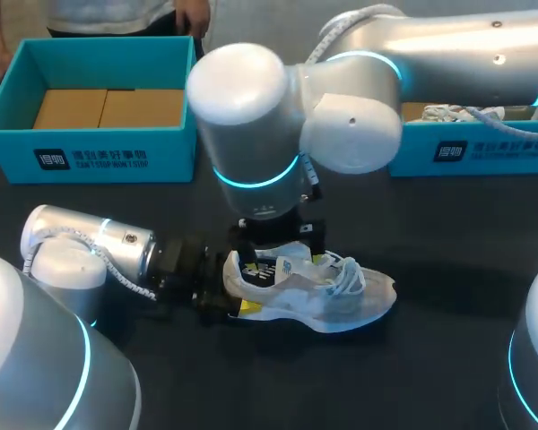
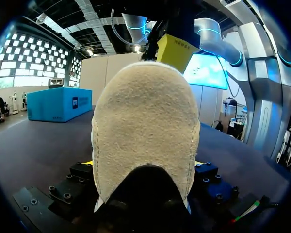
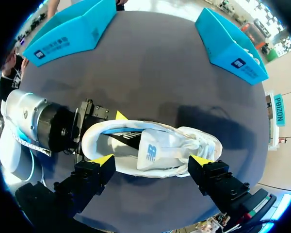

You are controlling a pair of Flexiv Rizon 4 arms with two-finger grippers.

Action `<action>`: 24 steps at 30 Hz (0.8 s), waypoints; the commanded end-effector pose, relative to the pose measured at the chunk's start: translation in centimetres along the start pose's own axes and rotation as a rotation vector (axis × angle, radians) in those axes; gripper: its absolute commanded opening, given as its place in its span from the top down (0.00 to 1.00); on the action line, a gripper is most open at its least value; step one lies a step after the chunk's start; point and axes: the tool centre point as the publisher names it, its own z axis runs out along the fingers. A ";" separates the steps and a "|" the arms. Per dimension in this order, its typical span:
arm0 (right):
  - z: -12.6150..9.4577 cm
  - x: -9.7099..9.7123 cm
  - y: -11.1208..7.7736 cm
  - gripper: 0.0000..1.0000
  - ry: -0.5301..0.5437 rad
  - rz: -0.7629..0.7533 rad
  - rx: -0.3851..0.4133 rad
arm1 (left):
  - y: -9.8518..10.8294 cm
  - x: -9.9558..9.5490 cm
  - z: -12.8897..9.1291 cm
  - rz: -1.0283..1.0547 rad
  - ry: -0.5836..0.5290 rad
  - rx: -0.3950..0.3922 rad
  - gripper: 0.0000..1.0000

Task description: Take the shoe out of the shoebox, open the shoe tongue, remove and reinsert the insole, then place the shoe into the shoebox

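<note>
left gripper (image 1: 238,287) clamps shoe (image 1: 327,288) heel, right gripper (image 3: 152,160) spread open above, shoeboxes (image 1: 99,157) (image 1: 484,148) behind.

Left hand (image 1: 247,287) clamped (right hand (image 3: 152,160) spread)

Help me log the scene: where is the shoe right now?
In the head view the shoe lies on the table, lower middle, its heel clamped in the left gripper, with the right gripper open just above its collar.
</note>
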 end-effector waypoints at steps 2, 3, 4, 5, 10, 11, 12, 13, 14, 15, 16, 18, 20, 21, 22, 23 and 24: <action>1.2 2.1 -0.5 0.00 -0.317 0.507 -0.011 | 0.2 -0.1 0.1 -0.001 -0.002 -0.001 1.00; 1.3 2.0 -0.5 0.00 -0.314 0.511 -0.011 | 0.2 -0.1 0.1 -0.001 -0.002 -0.001 1.00; 1.5 1.7 -0.5 0.00 -0.318 0.523 -0.013 | 0.2 -0.1 0.1 -0.001 -0.002 -0.001 1.00; 1.6 1.6 -0.5 0.00 -0.321 0.528 -0.014 | 0.2 -0.1 0.1 -0.001 -0.002 -0.001 1.00; 2.2 0.9 -0.6 0.00 -0.323 0.552 -0.026 | 0.2 -0.1 0.1 -0.001 -0.002 -0.001 1.00; 2.3 0.6 -0.5 0.00 -0.328 0.560 -0.030 | 0.2 -0.1 0.1 -0.001 -0.002 -0.001 1.00; 2.3 0.4 -0.5 0.00 -0.328 0.563 -0.031 | 0.2 -0.1 0.1 -0.001 -0.002 -0.001 1.00; 2.4 0.2 -0.5 0.00 -0.330 0.569 -0.036 | 0.2 -0.1 0.1 -0.001 -0.002 -0.001 1.00; 2.5 0.0 -0.5 0.00 -0.336 0.576 -0.038 | 0.2 -0.1 0.1 -0.001 -0.002 -0.001 1.00; 2.6 -0.2 -0.5 0.00 -0.338 0.579 -0.038 | 0.2 -0.1 0.1 -0.001 -0.002 -0.001 1.00; 2.7 -0.5 -0.5 0.00 -0.336 0.586 -0.038 | 0.2 -0.1 0.1 -0.001 -0.002 -0.001 1.00; 2.9 -1.0 -0.4 0.00 -0.338 0.594 -0.041 | 0.2 -0.1 0.1 -0.001 -0.002 -0.001 1.00; 3.2 -1.6 -0.3 0.00 -0.337 0.601 -0.044 | 0.2 -0.1 0.1 -0.001 -0.002 -0.001 1.00; 3.3 -1.8 -0.2 0.00 -0.333 0.607 -0.046 | 0.2 -0.1 0.1 -0.001 -0.002 -0.001 1.00; 3.4 -2.0 -0.1 0.00 -0.332 0.608 -0.047 | 0.2 -0.1 0.1 -0.001 -0.002 -0.001 1.00; 3.5 -2.2 0.0 0.00 -0.333 0.612 -0.049 | 0.2 -0.1 0.1 -0.001 -0.002 -0.001 1.00; 3.6 -2.4 0.0 0.00 -0.327 0.617 -0.053 | 0.2 -0.1 0.1 -0.001 -0.002 -0.001 1.00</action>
